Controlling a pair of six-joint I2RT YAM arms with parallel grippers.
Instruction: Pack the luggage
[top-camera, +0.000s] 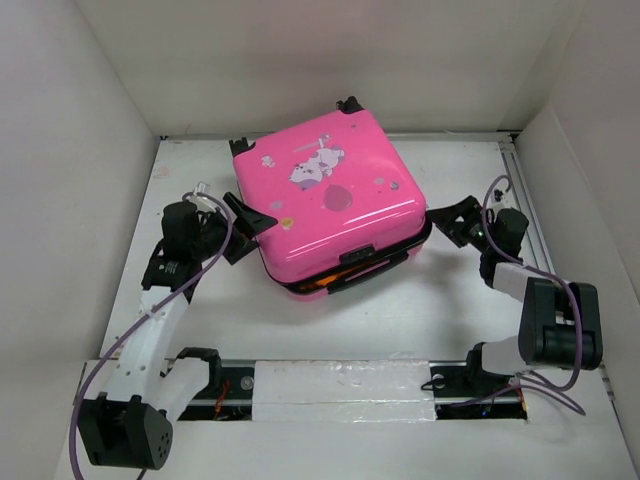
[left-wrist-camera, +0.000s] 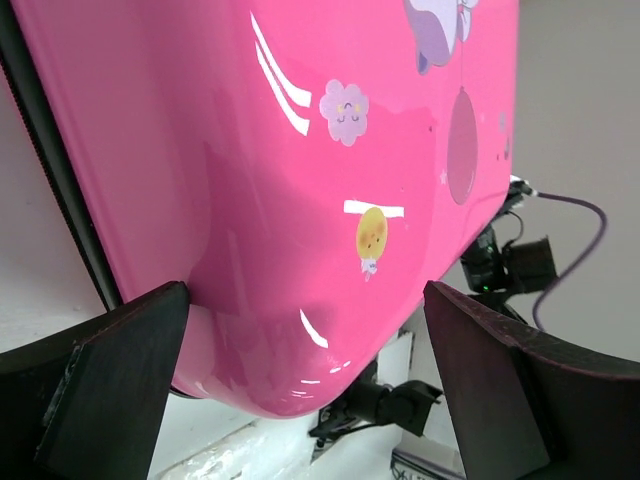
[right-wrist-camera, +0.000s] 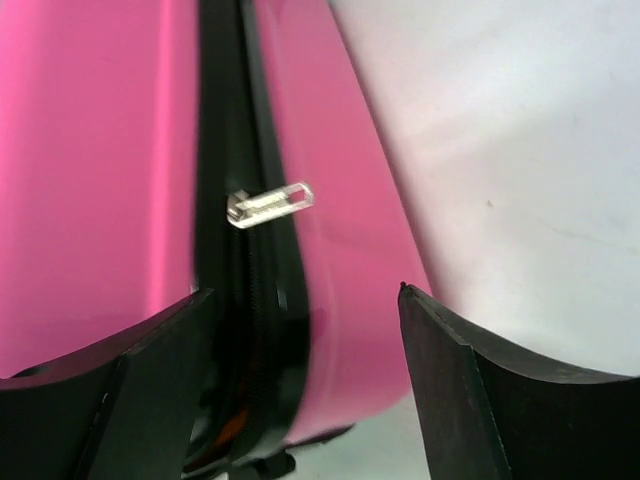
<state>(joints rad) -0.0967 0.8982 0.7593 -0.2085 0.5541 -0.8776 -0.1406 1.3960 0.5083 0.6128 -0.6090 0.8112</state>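
The luggage (top-camera: 330, 205) has a hard pink shell, smooth and very glossy, with bright reflections. Its zipper band (right-wrist-camera: 222, 120) looks matt black, the zipper pull (right-wrist-camera: 270, 204) shiny silver metal. The table (top-camera: 420, 315) is matt white.

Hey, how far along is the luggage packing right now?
Done: the luggage lid is down, with something orange showing in the gap along its near side. In hand: the open left gripper straddles its left corner, and the open right gripper faces the zipper pull, gripping nothing. Left: that gap means zipping remains.
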